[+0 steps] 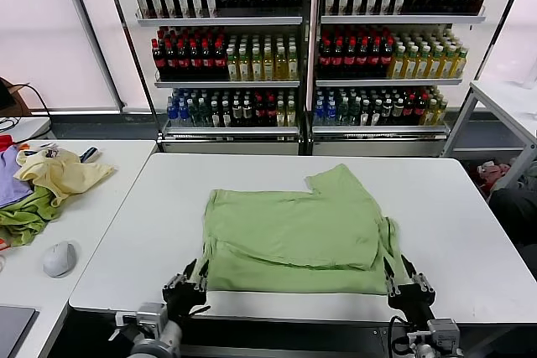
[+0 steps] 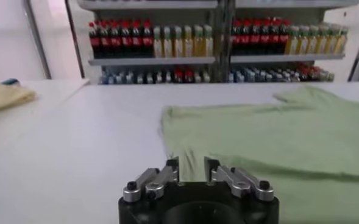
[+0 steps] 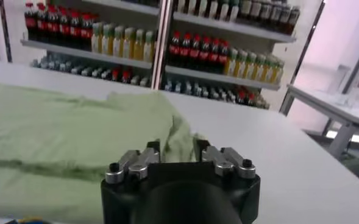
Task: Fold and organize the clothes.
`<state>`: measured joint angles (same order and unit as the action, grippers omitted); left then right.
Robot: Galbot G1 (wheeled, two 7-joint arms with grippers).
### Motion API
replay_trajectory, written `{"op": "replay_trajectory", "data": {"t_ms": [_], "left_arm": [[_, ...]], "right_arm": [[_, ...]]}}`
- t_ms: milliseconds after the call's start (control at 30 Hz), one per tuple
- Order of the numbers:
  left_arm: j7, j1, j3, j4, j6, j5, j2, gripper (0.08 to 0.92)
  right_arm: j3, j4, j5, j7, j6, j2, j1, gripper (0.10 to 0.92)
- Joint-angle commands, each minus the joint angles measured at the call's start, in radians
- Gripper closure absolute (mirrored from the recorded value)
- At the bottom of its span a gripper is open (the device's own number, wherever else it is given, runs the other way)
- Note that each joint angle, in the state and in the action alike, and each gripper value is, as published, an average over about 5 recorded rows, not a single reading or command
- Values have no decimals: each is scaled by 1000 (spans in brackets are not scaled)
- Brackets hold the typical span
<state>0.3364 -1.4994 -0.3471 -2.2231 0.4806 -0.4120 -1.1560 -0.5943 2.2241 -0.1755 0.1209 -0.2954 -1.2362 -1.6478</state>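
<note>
A pale lime-green shirt (image 1: pixel 302 232) lies partly folded on the white table (image 1: pixel 453 215), with one sleeve sticking out toward the far side. No collar, buttons or print show. My left gripper (image 1: pixel 186 281) is open and empty just off the shirt's near left corner. In the left wrist view the gripper (image 2: pixel 191 165) points at the shirt's near edge (image 2: pixel 270 131). My right gripper (image 1: pixel 407 281) is open and empty at the shirt's near right corner. In the right wrist view the gripper (image 3: pixel 177 148) faces the bunched edge of the shirt (image 3: pixel 63 122).
A second table at the left holds a heap of yellow, green and purple clothes (image 1: pixel 46 182) and a grey mouse (image 1: pixel 59 258). Shelves of bottles (image 1: pixel 302 39) stand behind the table. Another white table (image 1: pixel 508 98) stands at the far right.
</note>
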Motion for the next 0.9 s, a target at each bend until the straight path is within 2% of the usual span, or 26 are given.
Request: {"op": "replay_trajectory", "data": {"t_ms": [33,233,367,467,667,900], "left_arm": [[-24,273,-30,96,19,-100,45,509],[4,498,86,298,41,-164,57,344],[20,630,186,435,44,-162,40,237],[28,724,243,539,42,-152,14,189],[34,846,323,725,42,-145,-51,177],[40,920,363,872,55,-148,-90,177]], "right_arm": [[39,-118,-103,34,-31,66,287,371],[110,-313,-165,50,-99,109,525,224],[175,-467,-189,49,-124,130,702,204],[228,-589,-194,44,-135,128,816,203],[304,-811,-176,28,-146,89,962,203],[358,-1015,-147,3,-145,28,1109,203]]}}
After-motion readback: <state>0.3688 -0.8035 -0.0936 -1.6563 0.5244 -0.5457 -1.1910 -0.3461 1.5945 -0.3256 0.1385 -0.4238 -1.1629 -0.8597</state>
